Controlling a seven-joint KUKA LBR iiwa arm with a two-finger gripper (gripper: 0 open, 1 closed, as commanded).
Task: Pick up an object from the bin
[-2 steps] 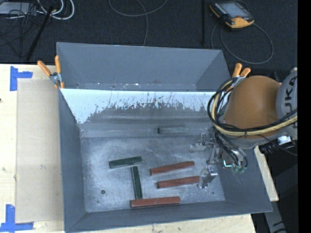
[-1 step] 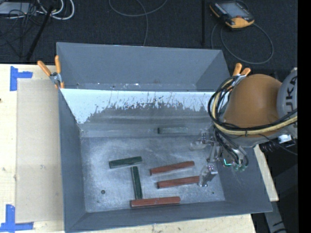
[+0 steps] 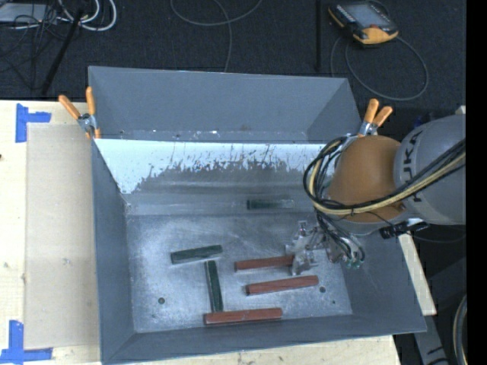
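A robotics lab: loose cables (image 3: 97, 7) and a handheld pendant (image 3: 364, 21) on dark floor (image 3: 259, 44) behind the metal bin (image 3: 221, 105)

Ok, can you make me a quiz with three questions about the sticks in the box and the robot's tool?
1. Where in the bin is the tool?
A. by the left wall
B. at the right end of the rearmost red-brown stick
C. in the front left corner

2. How many red-brown sticks are there?
A. one
B. three
C. five

3. How do they lie?
A. flat and apart
B. stacked
C. on end

Answers:
1 B, the tool hangs right there.
2 B, with the middle red-brown stick and the front red-brown stick.
3 A, floor shows between them.
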